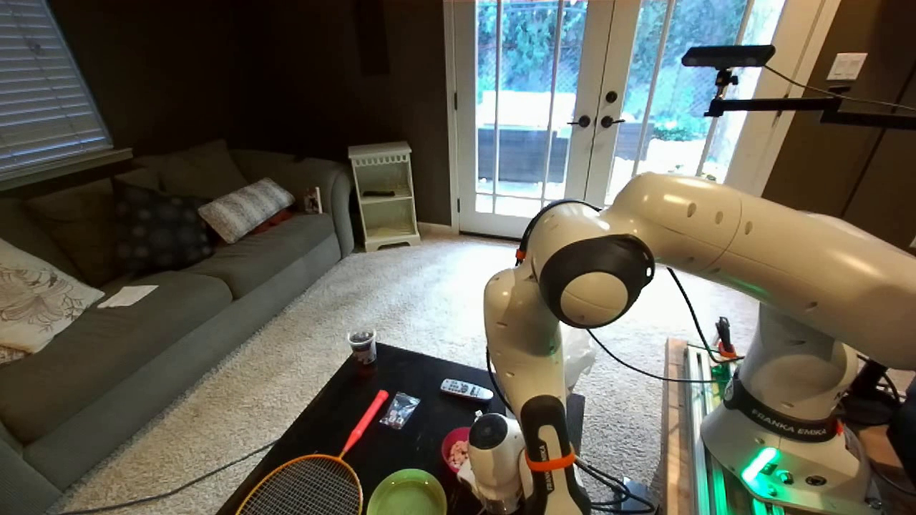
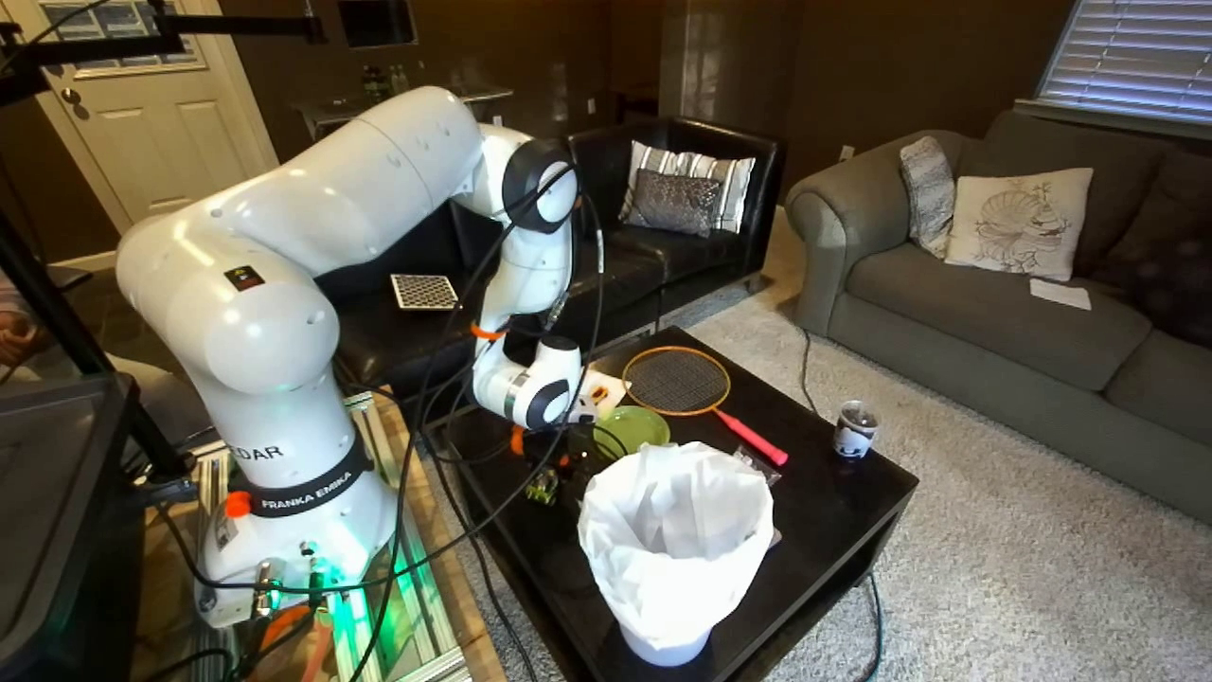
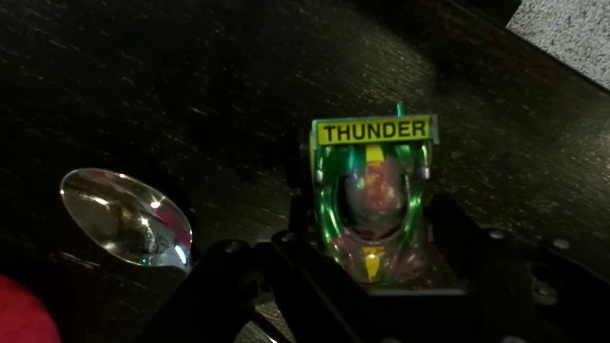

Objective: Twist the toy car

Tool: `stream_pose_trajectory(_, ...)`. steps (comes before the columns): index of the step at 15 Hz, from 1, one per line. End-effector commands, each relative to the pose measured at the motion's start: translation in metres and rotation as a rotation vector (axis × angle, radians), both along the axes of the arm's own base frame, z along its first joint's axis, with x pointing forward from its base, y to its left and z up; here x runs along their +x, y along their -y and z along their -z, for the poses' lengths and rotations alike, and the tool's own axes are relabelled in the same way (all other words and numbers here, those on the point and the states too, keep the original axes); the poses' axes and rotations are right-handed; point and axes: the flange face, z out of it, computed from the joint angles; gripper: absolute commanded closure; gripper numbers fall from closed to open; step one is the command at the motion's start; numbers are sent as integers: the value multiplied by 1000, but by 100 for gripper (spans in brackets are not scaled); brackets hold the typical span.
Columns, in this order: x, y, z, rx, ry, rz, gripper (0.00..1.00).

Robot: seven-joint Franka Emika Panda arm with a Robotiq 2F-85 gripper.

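A toy car (image 3: 374, 209), shiny green with a yellow "THUNDER" label on its rear wing, fills the middle of the wrist view. My gripper (image 3: 369, 209) has one black finger close against each long side of it and looks closed on the car, though the dark fingers blur into their surroundings. The car also shows small and green in an exterior view (image 2: 542, 488), under the black gripper (image 2: 563, 459), low at the dark table (image 2: 814, 511). I cannot tell whether it touches the tabletop. The lower front of the car is partly covered by the gripper.
A spoon (image 3: 126, 216) lies left of the car. A pink bowl (image 1: 455, 450) and green plate (image 1: 406, 493) stand near the wrist. A white-lined bin (image 2: 674, 559), racket (image 2: 677, 381), remote (image 1: 466, 390) and cup (image 1: 363, 347) are on the table. Cables hang by the arm.
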Motion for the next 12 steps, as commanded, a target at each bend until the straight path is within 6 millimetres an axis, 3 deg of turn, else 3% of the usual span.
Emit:
stream_pose_trajectory(1,1,0,0,0,-1,0,34)
stream_pose_trajectory(2,1,-1,-1,-1,-3,8,59)
stream_pose_trajectory(12,11,5,5,-61,-69,465,59)
